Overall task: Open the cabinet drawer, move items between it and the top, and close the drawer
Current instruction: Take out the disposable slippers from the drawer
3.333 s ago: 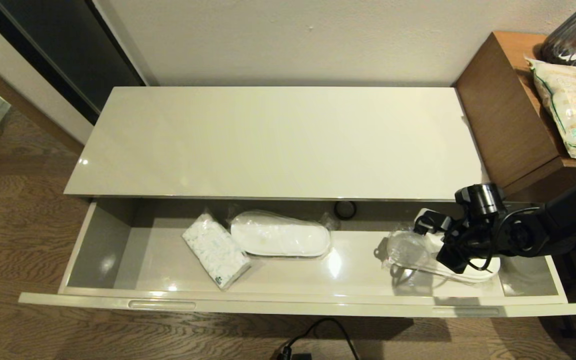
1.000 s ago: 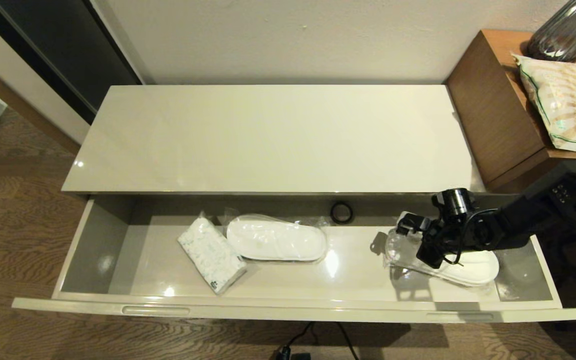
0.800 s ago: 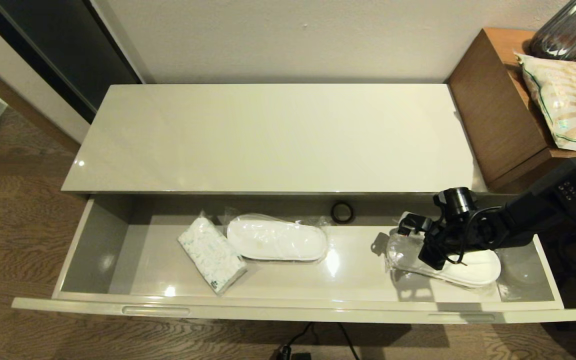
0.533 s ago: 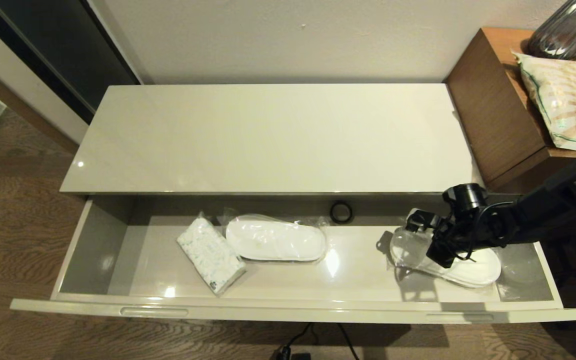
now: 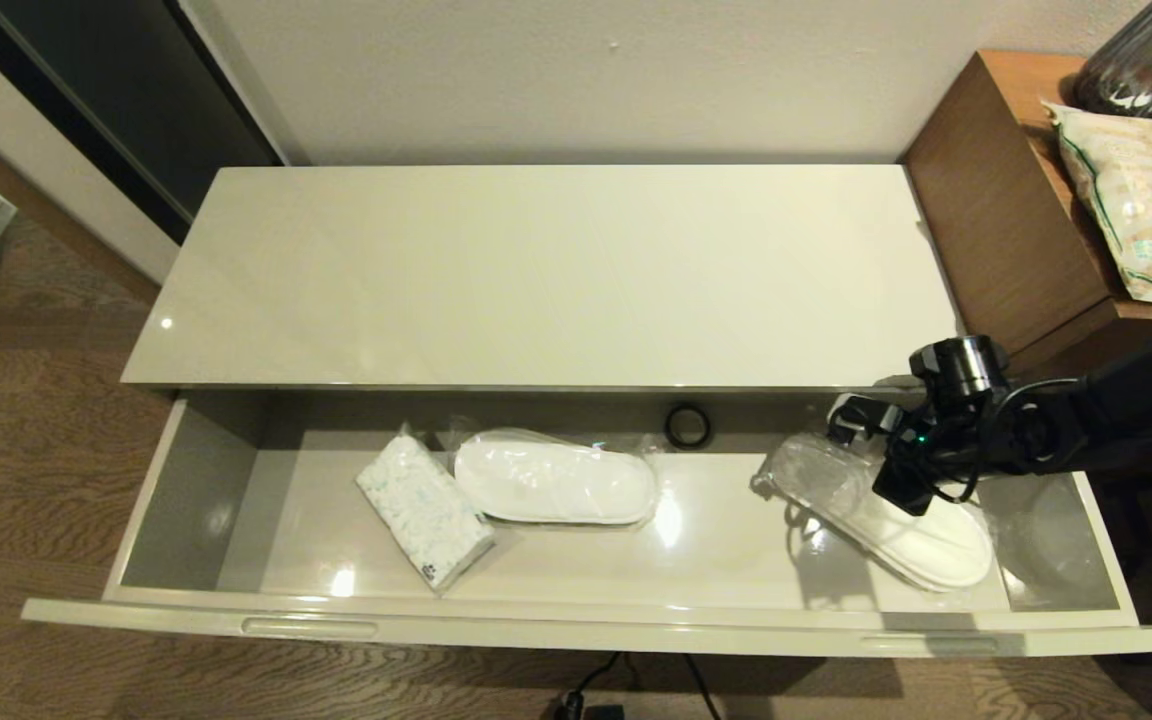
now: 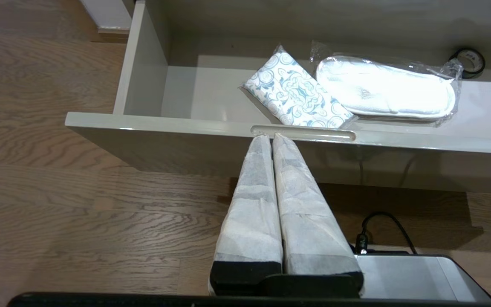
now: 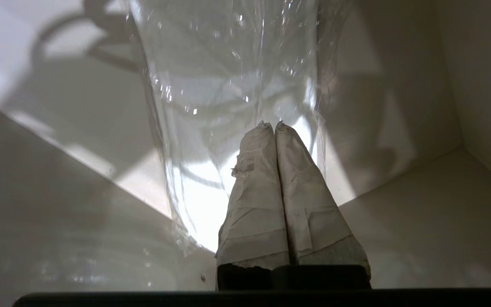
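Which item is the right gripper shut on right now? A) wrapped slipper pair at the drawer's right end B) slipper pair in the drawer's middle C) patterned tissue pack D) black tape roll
A: the right gripper has its fingers closed together on the clear wrap of the right-hand slipper pair inside the cabinet drawer, one end of the pack tilted up off the drawer floor; the tissue pack lies untouched.

Pictured: glossy cream-white cabinet drawer with grey inner walls (image 5: 186, 480), flat white slipper pair in clear crinkly plastic (image 5: 554, 481), white tissue pack patterned with blue swirls (image 6: 297, 97), small black ring (image 5: 687, 426), brown wooden side table (image 5: 1006, 230).
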Tool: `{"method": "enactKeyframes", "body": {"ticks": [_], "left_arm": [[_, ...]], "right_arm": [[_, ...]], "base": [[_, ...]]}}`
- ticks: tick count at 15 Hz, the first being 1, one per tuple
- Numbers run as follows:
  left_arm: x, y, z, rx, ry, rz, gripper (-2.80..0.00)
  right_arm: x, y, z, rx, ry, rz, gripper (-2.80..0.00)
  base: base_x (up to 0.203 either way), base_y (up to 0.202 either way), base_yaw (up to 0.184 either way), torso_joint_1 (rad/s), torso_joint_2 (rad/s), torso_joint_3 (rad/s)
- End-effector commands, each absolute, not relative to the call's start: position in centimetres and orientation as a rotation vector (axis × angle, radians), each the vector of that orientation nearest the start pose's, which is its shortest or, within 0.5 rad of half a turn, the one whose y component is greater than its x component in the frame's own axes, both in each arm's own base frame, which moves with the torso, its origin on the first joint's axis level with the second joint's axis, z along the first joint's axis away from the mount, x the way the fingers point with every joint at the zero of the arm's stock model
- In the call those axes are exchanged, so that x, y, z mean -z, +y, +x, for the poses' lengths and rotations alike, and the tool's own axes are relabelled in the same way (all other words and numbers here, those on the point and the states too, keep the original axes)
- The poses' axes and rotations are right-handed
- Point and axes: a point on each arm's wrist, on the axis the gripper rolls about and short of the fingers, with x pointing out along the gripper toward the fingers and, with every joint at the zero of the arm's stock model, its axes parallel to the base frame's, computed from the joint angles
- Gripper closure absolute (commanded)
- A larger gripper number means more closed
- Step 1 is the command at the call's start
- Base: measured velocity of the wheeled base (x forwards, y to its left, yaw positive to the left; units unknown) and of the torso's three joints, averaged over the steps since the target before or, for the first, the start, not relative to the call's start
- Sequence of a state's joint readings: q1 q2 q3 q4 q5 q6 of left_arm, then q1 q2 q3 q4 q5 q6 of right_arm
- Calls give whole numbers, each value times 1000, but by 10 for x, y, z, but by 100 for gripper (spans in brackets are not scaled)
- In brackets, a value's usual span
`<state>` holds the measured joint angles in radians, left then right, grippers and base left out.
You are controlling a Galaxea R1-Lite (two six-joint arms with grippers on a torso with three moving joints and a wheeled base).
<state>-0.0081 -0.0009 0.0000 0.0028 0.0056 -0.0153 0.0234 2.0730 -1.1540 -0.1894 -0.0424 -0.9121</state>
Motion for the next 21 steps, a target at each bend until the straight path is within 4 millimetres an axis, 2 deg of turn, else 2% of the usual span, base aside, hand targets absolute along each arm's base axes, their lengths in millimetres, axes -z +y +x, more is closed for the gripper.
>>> {"method": "enactKeyframes", "body": {"ticks": [1, 3, 8, 9, 12, 16, 18, 21], "left_arm": [[-75, 0, -23, 2, 3, -17, 0], [-75, 0, -23, 2, 3, -16, 0], [-75, 0, -23, 2, 3, -15, 0], [-75, 0, -23, 2, 3, -16, 0], [-75, 0, -23, 2, 3, -17, 0], [-75, 0, -23, 2, 3, -15, 0], [-75, 0, -23, 2, 3, -15, 0], [-75, 0, -23, 2, 3, -15, 0]], "right_arm": [[-115, 8, 382, -300, 650, -899, 0], [-117, 8, 376, -302, 653, -899, 0], [-94, 7, 329, -383, 818, -883, 0], [-88, 7, 322, -385, 852, -888, -280], [-69, 6, 322, -377, 908, -908, -280], [-32, 7, 357, -330, 815, -918, -280], [-26, 8, 372, -308, 771, -921, -280], [-18, 8, 379, -307, 770, -921, -280]], "base": [[0, 0, 0, 0, 0, 0], [0, 0, 0, 0, 0, 0], [0, 0, 0, 0, 0, 0], [0, 0, 0, 0, 0, 0], [0, 0, 0, 0, 0, 0], [0, 0, 0, 0, 0, 0], [0, 0, 0, 0, 0, 0], [0, 0, 0, 0, 0, 0]]}}
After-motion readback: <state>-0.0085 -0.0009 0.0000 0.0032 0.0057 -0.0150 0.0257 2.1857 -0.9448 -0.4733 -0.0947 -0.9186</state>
